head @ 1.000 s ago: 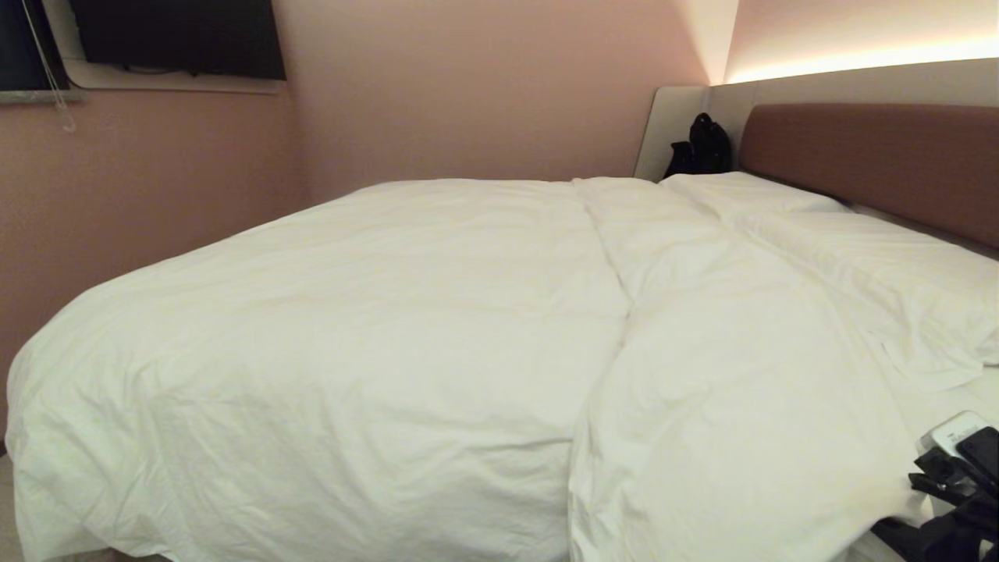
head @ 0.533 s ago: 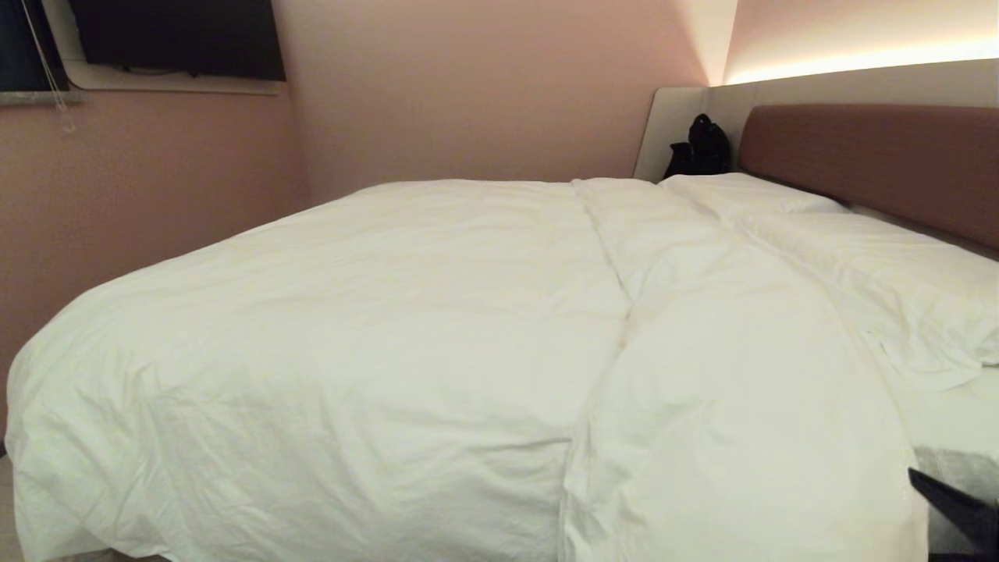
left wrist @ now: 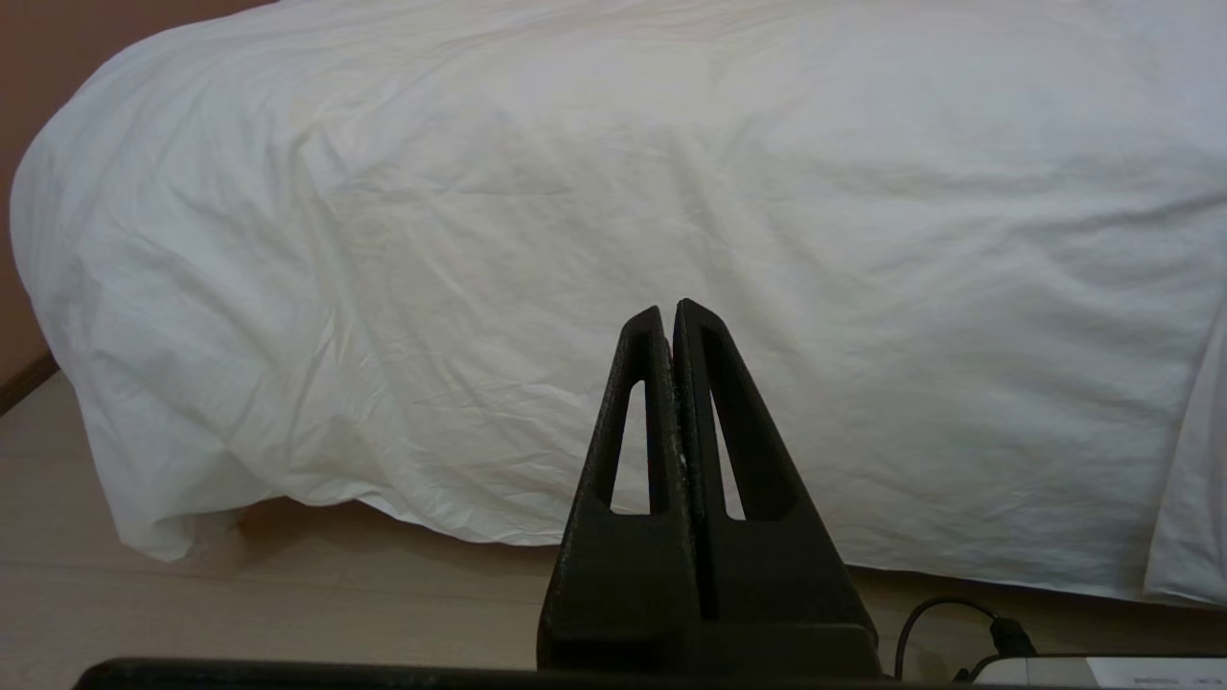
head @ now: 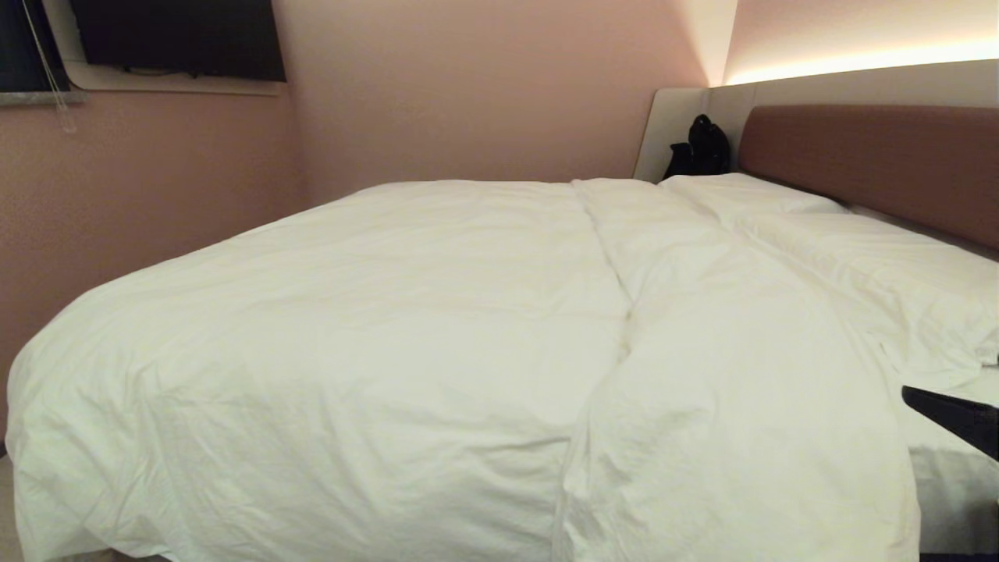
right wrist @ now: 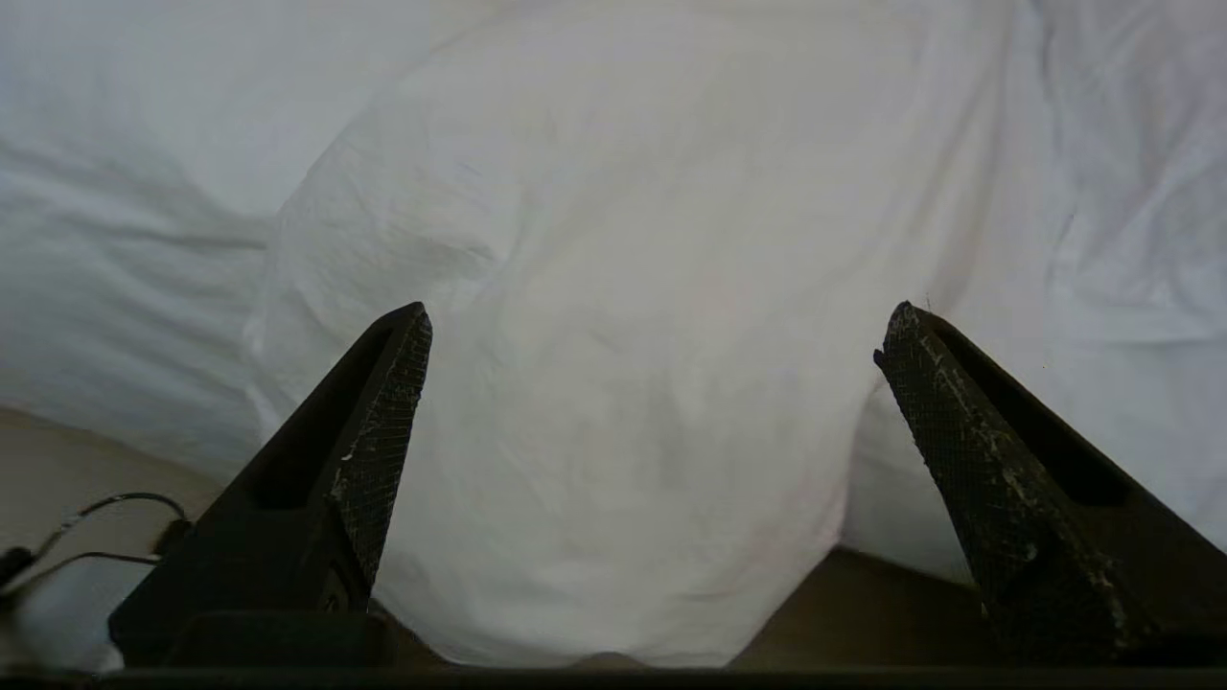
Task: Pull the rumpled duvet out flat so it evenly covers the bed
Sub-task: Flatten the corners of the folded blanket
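White duvet [head: 406, 328] covers bed [head: 948, 460]; right tool [right wrist: 652, 335] released, left tool [left wrist: 671, 321] clenched

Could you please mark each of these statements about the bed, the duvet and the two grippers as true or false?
1. The right gripper has its fingers spread wide with nothing between them. True.
2. The left gripper is clamped on the duvet's edge. False: its fingers are pressed together, empty, short of the hanging cloth.
3. The duvet hangs over the near side of the bed toward the floor. True.
4. The headboard is bright blue. False: it is brownish-red.
5. A dark bag sits at the far corner by the headboard. True.
6. The duvet lies wadded in a heap on the floor. False: it is spread over the bed.
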You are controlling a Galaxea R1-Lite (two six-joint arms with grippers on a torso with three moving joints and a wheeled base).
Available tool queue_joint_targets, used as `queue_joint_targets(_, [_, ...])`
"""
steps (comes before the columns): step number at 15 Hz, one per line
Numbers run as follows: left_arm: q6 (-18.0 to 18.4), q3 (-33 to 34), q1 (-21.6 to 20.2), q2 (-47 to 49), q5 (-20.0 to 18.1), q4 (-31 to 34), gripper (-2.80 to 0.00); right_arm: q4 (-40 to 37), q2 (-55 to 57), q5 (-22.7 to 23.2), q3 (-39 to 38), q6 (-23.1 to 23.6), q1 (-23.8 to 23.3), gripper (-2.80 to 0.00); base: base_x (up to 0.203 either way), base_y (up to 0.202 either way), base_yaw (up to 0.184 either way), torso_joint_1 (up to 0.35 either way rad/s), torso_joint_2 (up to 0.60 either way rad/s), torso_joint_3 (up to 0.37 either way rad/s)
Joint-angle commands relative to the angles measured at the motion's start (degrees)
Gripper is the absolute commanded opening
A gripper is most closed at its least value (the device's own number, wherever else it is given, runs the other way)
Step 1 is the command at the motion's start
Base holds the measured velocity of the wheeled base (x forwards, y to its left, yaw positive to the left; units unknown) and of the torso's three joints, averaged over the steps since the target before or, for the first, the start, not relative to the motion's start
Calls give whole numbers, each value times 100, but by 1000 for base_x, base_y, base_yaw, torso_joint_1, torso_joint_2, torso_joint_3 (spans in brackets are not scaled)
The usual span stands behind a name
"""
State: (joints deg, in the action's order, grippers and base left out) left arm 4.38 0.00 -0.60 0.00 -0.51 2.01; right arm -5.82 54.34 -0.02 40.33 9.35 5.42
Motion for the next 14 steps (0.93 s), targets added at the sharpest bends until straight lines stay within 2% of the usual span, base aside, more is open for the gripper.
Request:
queue_joint_targets(1, [2, 0, -2, 0, -1, 1, -280, -93, 1372, -9, 538, -990, -129, 0, 0, 0, 0, 0, 0, 0])
queue_joint_targets(2, [2, 0, -2, 0, -1, 1, -280, -93, 1828, 0, 802, -1097, -219, 0, 0, 0, 0, 0, 0, 0])
queue_joint_targets(3, [2, 0, -2, 0, -1, -8, -280, -96, 2272, 13, 1083, -1206, -316, -241, 0, 0, 0, 0, 0, 0])
queue_joint_targets(4, [2, 0, -2, 0, -1, -8, -280, -100, 2694, 24, 1372, -1331, -411, -280, 0, 0, 0, 0, 0, 0])
queue_joint_targets(8, [2, 0, -2, 0, -1, 1, -280, -126, 3931, 66, 2384, -1948, -748, -280, 0, 0, 0, 0, 0, 0])
queue_joint_targets(14, [2, 0, -2, 0, -1, -8, -280, -81, 4971, 92, 2764, -2100, -870, -280, 0, 0, 0, 0, 0, 0])
